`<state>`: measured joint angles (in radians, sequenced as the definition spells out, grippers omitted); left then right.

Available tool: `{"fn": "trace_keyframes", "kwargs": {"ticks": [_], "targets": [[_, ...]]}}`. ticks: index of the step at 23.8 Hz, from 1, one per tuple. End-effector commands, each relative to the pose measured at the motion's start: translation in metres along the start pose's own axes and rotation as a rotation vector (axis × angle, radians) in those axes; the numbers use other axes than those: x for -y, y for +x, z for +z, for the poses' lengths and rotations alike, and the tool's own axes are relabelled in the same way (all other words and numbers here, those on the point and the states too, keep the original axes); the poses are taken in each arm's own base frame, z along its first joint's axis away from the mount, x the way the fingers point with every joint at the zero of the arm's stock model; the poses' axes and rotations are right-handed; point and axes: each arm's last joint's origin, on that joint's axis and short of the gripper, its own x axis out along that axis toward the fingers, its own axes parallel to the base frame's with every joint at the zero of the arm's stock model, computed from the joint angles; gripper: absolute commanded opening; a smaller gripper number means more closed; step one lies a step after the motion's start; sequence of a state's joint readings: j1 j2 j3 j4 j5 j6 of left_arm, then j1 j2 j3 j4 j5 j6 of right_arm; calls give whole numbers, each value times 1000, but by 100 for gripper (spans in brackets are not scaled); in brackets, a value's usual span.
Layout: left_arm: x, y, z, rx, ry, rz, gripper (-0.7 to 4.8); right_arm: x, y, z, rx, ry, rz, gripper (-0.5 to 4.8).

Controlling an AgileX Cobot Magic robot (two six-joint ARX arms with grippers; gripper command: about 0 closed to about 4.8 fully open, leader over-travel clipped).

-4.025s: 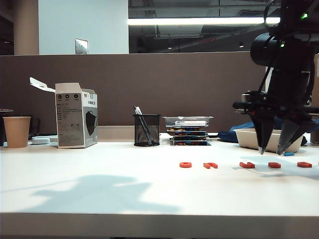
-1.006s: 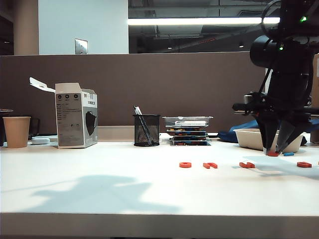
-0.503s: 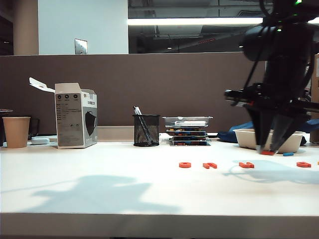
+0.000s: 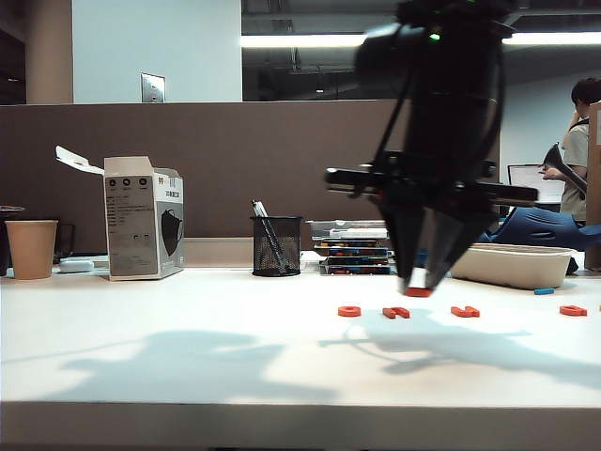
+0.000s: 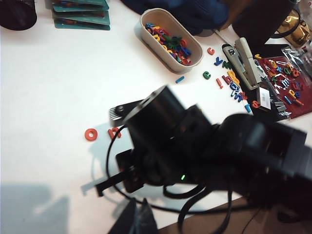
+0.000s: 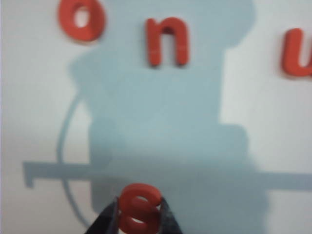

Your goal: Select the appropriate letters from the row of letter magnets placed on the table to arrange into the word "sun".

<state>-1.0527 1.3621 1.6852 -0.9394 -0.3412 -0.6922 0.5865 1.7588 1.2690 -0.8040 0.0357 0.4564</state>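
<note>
My right gripper hangs just above the table, shut on the orange-red letter s, which sits between its dark fingertips. Below it lies the row of letter magnets: an o, an n and a u. In the exterior view the o, n and u lie in line, and one more orange-red letter sits far right. My left gripper is shut, empty, near the table's front edge.
A white tray full of coloured letters and a small blue piece sit back right. A mesh pen cup, stacked boxes, a mask box and a paper cup line the back. A person sits far right.
My right gripper closed on the s at the right part of the row, lifted it, and swung left with it to above the n and u. The left gripper stayed still.
</note>
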Motion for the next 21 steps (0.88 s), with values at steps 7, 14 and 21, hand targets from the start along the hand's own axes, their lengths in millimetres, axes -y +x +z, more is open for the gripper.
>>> {"fn": "trace_keyframes", "kwargs": {"ticks": [7,14,21], "targets": [[1,-2,1,10,1,-7,-5,-30,10,-7,74,21,5,85],[1,-2,1,10,1,-7,-5,-25,37,-20,26,38,-16,85],[1,-2,1,9,1,-7,-5,-21,44,-28,-12,33,-26,85]]}}
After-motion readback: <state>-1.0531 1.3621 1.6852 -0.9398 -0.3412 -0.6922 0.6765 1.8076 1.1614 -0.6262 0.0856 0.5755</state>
